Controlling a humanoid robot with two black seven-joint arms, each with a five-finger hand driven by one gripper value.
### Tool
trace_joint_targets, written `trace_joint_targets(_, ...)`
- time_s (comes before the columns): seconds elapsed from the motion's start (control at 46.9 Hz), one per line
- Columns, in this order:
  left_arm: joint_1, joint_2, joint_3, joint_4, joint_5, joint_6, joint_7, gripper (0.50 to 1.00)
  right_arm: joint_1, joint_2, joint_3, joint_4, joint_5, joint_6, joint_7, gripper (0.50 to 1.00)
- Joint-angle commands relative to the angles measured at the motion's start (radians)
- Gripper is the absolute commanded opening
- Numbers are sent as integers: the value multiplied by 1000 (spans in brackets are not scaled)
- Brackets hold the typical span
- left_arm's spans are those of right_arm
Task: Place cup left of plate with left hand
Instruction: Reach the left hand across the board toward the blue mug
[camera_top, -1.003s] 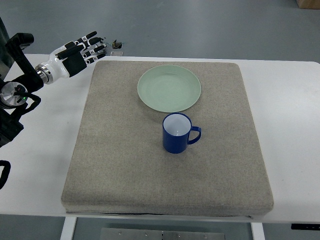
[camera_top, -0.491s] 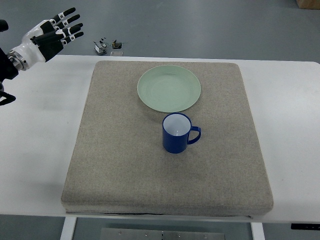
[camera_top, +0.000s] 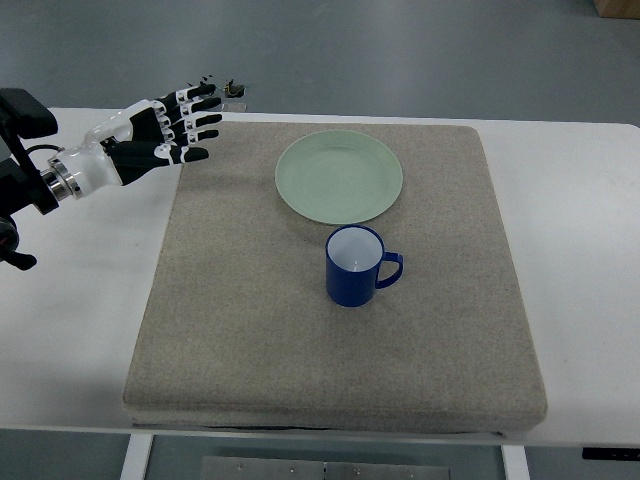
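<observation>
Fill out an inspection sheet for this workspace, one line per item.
Surface: white table with a grey felt mat on top.
Job's things: blue cup upright on the mat, handle pointing right, standing just in front of the green plate; not yet left of it.
Clutter: small dark bits at the table's far edge, too small to identify.
Grippers: left robot hand open, fingers spread, over the mat's far left corner, holding nothing; right robot hand not in view.
Cables: a thin black one at the left arm's wrist.
Surroundings: grey floor beyond the table; something brown at the top right corner.
</observation>
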Motion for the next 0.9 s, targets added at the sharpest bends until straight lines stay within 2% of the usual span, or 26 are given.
trace_joint_targets(0.0, 48, -19, 0, -55, 77, 0, -44, 996, 0, 0, 0, 0, 0, -1, 0, 934)
trace_joint_targets(0.555, 58, -160, 107, -54, 97, 0, -41, 996, 0, 0, 0, 0, 0, -1, 0, 934)
trace_joint_targets(0.875, 39, -249, 121, 11, 180, 0, -39, 996, 0, 0, 0, -1, 0, 1, 0, 934)
